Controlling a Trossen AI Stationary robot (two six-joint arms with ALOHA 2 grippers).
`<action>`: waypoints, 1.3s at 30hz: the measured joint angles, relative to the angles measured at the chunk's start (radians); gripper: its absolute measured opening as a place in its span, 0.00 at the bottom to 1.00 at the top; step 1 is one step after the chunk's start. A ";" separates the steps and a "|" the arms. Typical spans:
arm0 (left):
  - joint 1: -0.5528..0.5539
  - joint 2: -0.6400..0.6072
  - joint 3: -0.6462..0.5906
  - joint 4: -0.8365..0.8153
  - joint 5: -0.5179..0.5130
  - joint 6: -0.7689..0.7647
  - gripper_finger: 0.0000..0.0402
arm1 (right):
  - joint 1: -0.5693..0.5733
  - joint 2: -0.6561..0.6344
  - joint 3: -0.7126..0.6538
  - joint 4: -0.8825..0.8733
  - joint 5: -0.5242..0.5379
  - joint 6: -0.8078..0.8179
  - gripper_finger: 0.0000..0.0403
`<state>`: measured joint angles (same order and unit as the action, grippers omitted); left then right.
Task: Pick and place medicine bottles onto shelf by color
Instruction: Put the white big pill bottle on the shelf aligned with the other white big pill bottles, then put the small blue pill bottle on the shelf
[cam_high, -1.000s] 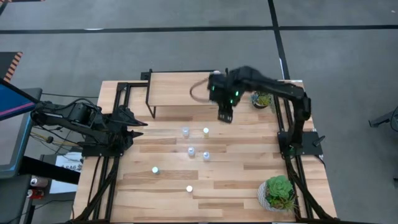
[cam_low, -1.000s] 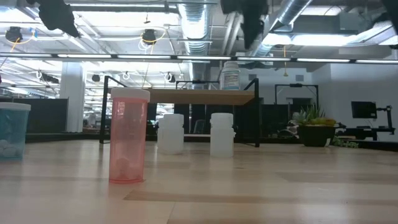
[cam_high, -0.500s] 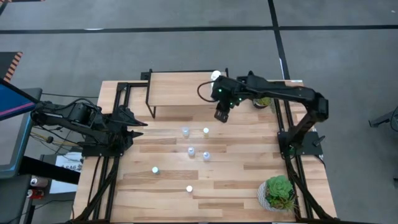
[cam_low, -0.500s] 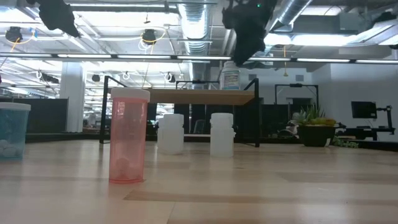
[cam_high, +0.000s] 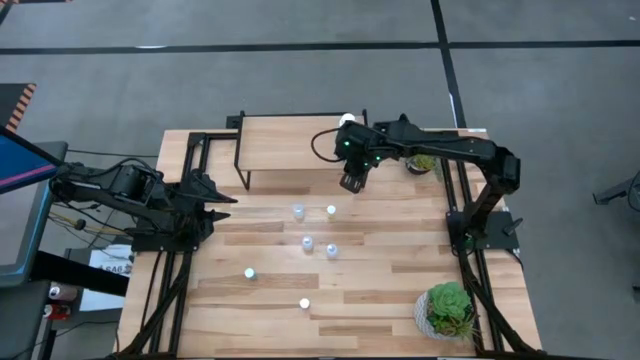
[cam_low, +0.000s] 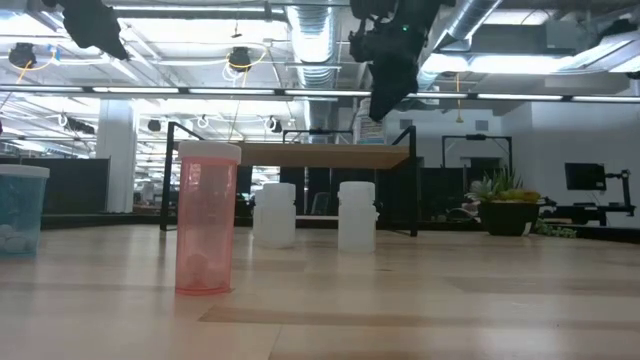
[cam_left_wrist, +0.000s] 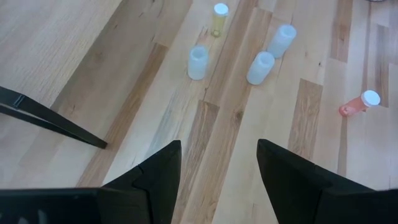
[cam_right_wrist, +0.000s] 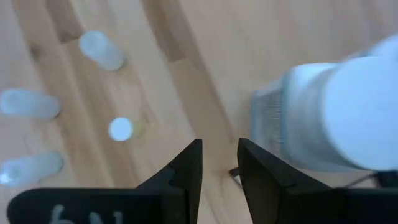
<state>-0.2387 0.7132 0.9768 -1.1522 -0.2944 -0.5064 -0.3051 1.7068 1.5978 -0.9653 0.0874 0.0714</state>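
High view: a big wooden table (cam_high: 380, 300) with both dark arms and many tiny bottles.
Shelf: the small light-wood shelf (cam_high: 290, 143) stands on thin black legs at the far edge of the table.
Bottles on the shelf: white bottles stand along the shelf's right side. In the right wrist view one looks big and blurry, just beside the fingers.
Right gripper: the right gripper (cam_high: 351, 183) hangs in the air just past the shelf's right front corner. It holds nothing. Its jaws have a small gap between them, clear in the right wrist view.
Left gripper: the left gripper (cam_high: 222, 204) waits raised at the left side of the table, well apart from the bottles. Its jaws are spread and hold nothing.
Bottles on the table: six small bottles stand loose in the middle of the table, all apart from each other.
Yellow bottle: one with a yellowish body (cam_left_wrist: 219, 18) stands near two pale-blue bottles (cam_left_wrist: 198, 62).
Pink bottle: a pink bottle with a white cap (cam_low: 207, 217) stands close to the low camera.
White bottles: two white bottles (cam_low: 357, 215) stand in front of the shelf in the low view.
Plants: one green potted plant (cam_high: 446, 308) sits at the near right corner, and another (cam_high: 421, 160) sits by the right arm.
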 joint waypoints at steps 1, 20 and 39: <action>0.000 0.000 0.000 0.000 0.000 0.000 0.49 | -0.005 -0.003 0.000 0.000 0.011 -0.001 0.30; 0.000 0.000 0.000 0.000 0.000 -0.013 0.49 | 0.020 -0.006 0.072 -0.137 0.010 0.071 0.30; 0.000 0.044 0.000 0.112 0.066 0.045 0.49 | 0.290 -0.228 0.113 -0.476 0.096 0.230 0.31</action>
<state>-0.2389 0.7568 0.9764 -1.0405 -0.2284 -0.4615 -0.0156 1.4792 1.7105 -1.4411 0.1838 0.3013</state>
